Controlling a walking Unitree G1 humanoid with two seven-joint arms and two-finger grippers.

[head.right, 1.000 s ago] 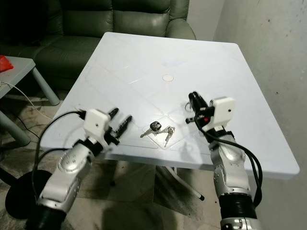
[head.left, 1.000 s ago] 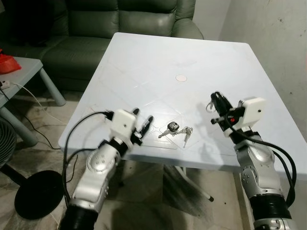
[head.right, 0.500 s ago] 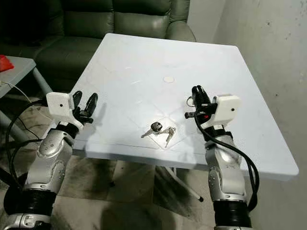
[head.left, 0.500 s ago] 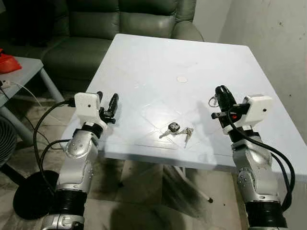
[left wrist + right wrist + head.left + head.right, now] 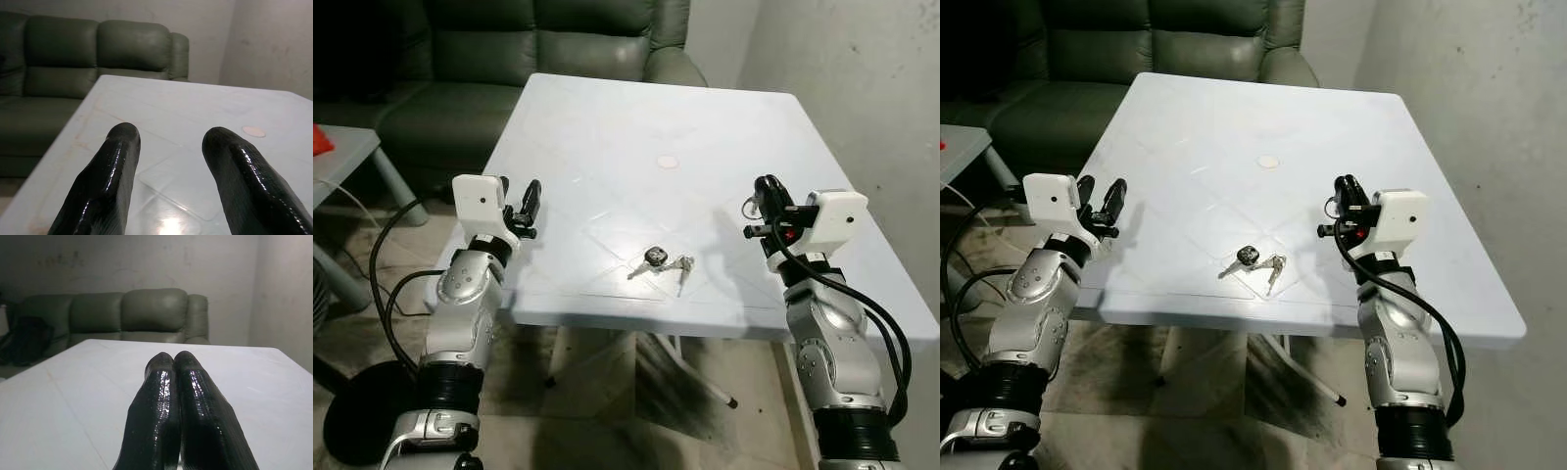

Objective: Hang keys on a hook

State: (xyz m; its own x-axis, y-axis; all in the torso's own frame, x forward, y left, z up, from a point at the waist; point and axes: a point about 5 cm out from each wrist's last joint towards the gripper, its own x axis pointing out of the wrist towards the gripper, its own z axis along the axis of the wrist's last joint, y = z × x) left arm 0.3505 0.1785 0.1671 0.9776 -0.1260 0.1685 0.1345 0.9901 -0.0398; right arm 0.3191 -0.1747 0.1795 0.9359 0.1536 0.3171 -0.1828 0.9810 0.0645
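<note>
While keys (image 5: 661,262) lie tabled, left pincer (image 5: 168,147) gapes; right pincer (image 5: 174,363) seems pinched on a metal ring.

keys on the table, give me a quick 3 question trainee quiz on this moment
1. True or false: the keys are held by the right end effector.
2. Which end effector has its fingers apart?
A. left end effector
B. right end effector
C. both
3. Fill in: the keys lie on the white ___, near its front edge.

Key:
1. False. The keys lie on the surface, between the two arms, touched by neither.
2. A. The left wrist view shows a gap between the fingers; the right wrist view shows them pressed together.
3. table
</note>
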